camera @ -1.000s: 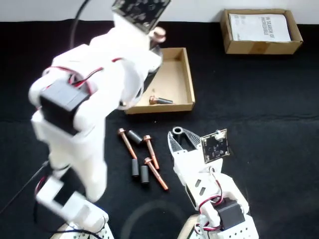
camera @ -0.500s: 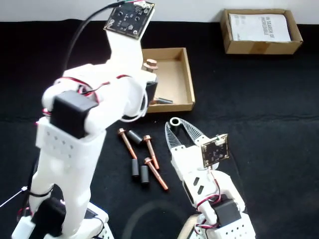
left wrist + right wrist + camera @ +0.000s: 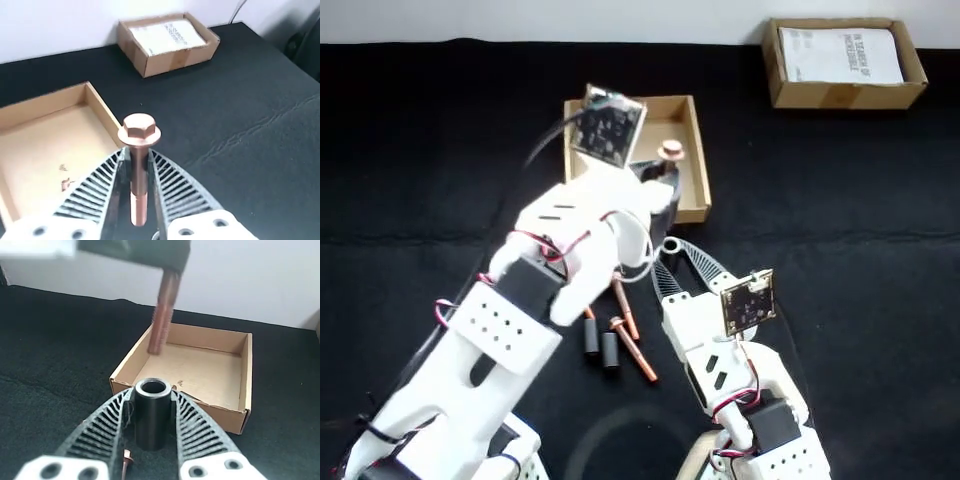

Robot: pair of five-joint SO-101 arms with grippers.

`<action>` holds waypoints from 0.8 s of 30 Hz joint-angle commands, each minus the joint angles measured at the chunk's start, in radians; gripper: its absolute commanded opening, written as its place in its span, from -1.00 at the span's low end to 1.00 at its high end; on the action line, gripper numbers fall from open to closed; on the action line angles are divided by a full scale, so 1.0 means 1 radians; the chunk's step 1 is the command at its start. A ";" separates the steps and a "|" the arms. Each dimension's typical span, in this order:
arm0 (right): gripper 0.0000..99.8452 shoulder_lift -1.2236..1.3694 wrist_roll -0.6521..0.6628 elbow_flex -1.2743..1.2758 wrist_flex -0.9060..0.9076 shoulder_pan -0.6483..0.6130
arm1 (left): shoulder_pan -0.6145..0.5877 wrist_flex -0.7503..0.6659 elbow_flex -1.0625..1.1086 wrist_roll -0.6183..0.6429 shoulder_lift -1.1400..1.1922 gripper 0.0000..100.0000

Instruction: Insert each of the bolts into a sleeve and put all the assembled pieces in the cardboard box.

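Observation:
My left gripper (image 3: 137, 156) is shut on a copper bolt (image 3: 138, 165), held upright with its hex head on top. In the high view this bolt (image 3: 670, 151) hangs over the near right part of the open cardboard box (image 3: 692, 120), with the left gripper (image 3: 660, 185) below its head. My right gripper (image 3: 151, 392) is shut on a black sleeve (image 3: 151, 417) with its bore facing up. The sleeve (image 3: 671, 245) stands just in front of the box's near wall. From the right wrist view, the bolt's shaft (image 3: 162, 315) hangs above and slightly beyond the sleeve, apart from it.
Loose bolts (image 3: 637, 352) and black sleeves (image 3: 610, 350) lie on the black mat between the two arms. A dark piece (image 3: 184, 396) lies inside the box (image 3: 210, 365) by its near wall. A second cardboard box with papers (image 3: 840, 60) sits at the far right.
The left arm has swung down and to the right, carrying the bolt from the box's far side to over its near right part. The right gripper with the sleeve edged toward the box.

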 commanded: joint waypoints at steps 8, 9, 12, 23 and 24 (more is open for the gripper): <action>-0.98 0.002 0.006 -0.002 -0.022 -0.007 | 0.077 -0.031 0.005 0.006 -0.054 -0.98; -0.98 0.002 0.006 -0.002 -0.022 -0.007 | 0.079 -0.031 -0.002 0.006 -0.054 -0.98; -0.98 0.002 0.006 -0.002 -0.022 -0.007 | 0.079 -0.025 -0.042 0.006 -0.054 -0.98; -0.98 0.002 0.006 -0.002 -0.022 -0.004 | 0.134 0.153 -0.067 0.069 -0.137 -0.98; -0.98 0.002 0.006 -0.004 -0.022 -0.004 | 0.131 0.153 -0.053 0.069 -0.140 -0.98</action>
